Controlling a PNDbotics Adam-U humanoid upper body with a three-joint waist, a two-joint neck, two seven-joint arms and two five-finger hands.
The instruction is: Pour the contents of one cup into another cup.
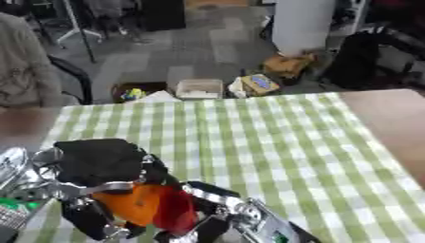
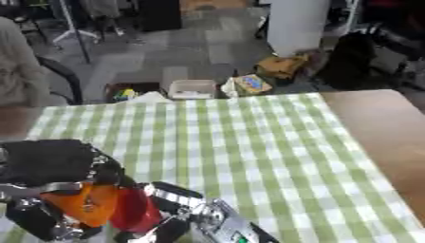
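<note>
above the near edge of the checked tablecloth [image 1: 274,142], the left hand [image 1: 96,163] clasps an orange cup [image 1: 137,203]. just right of it, touching, the right hand [image 1: 220,211] clasps a red cup [image 1: 176,209].

The two cups are held above the near left of the table [image 1: 274,142], one cup [image 1: 137,204] on the left and the other cup [image 1: 177,211] touching it on its right. The left hand [image 1: 96,163] lies over and around the left cup, coming in from the left edge; the right hand [image 1: 217,209] is just right of the other cup (whether it touches is unclear). The cloth [image 1: 249,137] covers the table's middle, leaving bare tabletop along the left and right. Beyond the far edge, boxes [image 1: 199,88] stand on the floor
</note>
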